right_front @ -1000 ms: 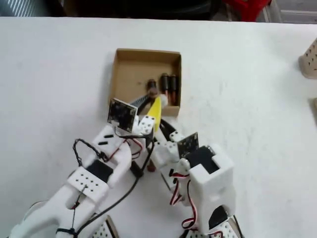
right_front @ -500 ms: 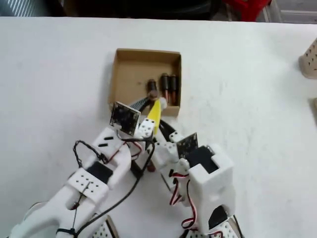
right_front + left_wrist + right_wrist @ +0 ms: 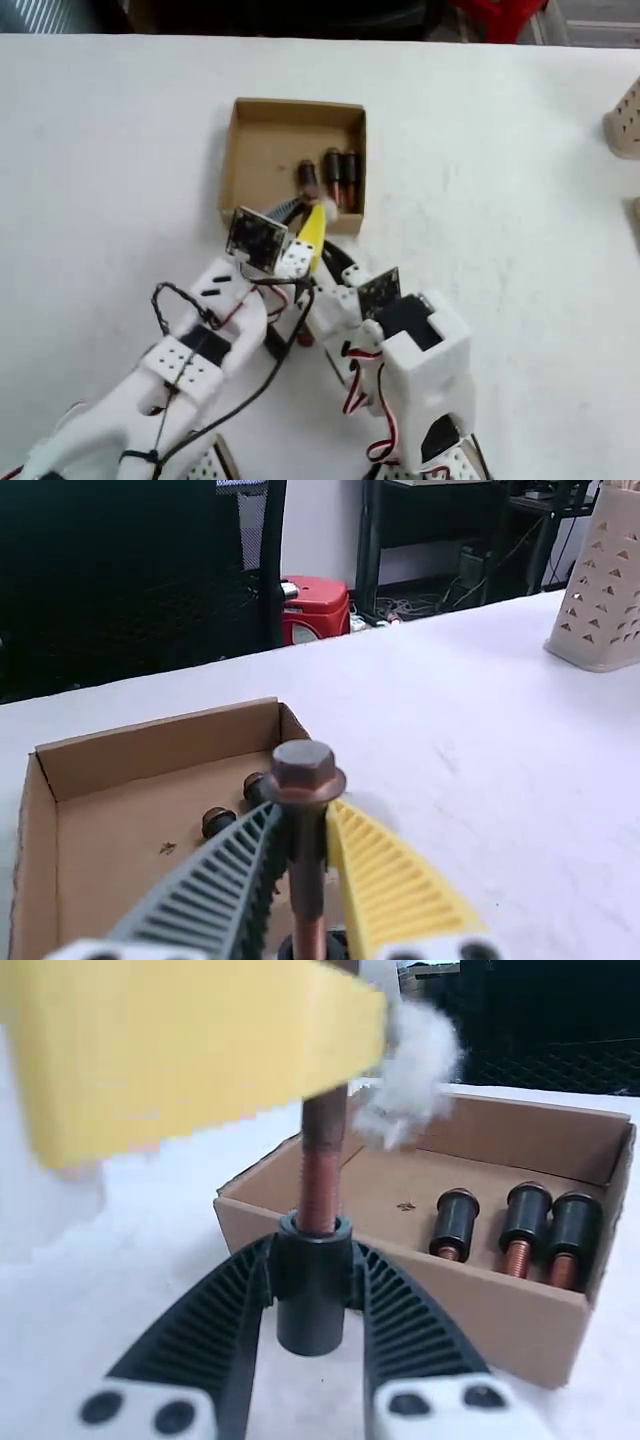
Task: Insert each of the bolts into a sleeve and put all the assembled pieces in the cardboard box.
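Two grippers met over the white table (image 3: 500,150), just on the near side of the cardboard box (image 3: 232,160). Nearest, the right gripper (image 3: 313,1255) had its dark jaws closed round a short black sleeve (image 3: 312,1300), which stood upright with its open end up. A copper-coloured bolt (image 3: 308,770) stood in that opening, its threaded shaft partly inside and its flanged hex head at the top. The left gripper (image 3: 300,815), with one grey jaw and one yellow, was clamped on the shaft just under the head. Beyond them lay the box, and in its right half were three assembled pieces (image 3: 525,1225), each a bolt seated in a sleeve.

The bolt looked like solid metal: stiff, fairly heavy for its size, and unlikely to be harmed by a firm grip. Its round shaft could twist or slide between the ridged jaws, so a hold close under the head seemed the surest place. The sleeve looked rigid and smooth-walled, and best taken across its middle, where it could not tip. Once joined, the bolt probably sat loose in the sleeve, so the piece would be safest carried by the sleeve with the head kept uppermost.
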### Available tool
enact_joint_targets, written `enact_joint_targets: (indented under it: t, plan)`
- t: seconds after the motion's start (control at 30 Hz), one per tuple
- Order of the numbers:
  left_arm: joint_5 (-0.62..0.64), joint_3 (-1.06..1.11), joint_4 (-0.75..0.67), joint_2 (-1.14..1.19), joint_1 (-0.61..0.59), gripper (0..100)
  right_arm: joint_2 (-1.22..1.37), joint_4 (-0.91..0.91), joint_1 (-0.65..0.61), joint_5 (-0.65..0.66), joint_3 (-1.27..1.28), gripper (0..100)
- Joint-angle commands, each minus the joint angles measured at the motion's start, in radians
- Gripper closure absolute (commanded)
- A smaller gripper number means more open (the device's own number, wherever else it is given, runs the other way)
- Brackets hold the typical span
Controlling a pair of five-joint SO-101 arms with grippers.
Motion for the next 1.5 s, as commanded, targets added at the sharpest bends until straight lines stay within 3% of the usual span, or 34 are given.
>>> enact_joint_targets:
  t: [0.0, 0.2, 0.57, 1.2, 1.3, 1.47]
  plan:
    - [-0.011, -0.011, -0.126, 0.11, -0.01, 98, -0.005, -0.025, -0.008, 0.012, 0.0, 98.2]
    - [-0.009, -0.006, -0.172, 0.171, -0.01, 98, -0.005, -0.025, -0.008, 0.012, 0.0, 98.2]
    - [-0.006, 0.106, -0.114, 0.028, -0.013, 98, -0.005, -0.025, -0.008, 0.014, 0.0, 98.2]
    - [-0.055, 0.104, 0.029, 0.022, -0.044, 98, -0.007, -0.027, -0.004, 0.012, 0.002, 98.2]
    - [-0.129, 0.107, 0.032, 0.022, -0.044, 94, -0.007, -0.027, -0.002, 0.012, 0.002, 98.2]
    - [-0.106, 0.11, 0.06, 0.024, -0.045, 80, -0.007, -0.027, -0.002, 0.012, 0.002, 98.2]
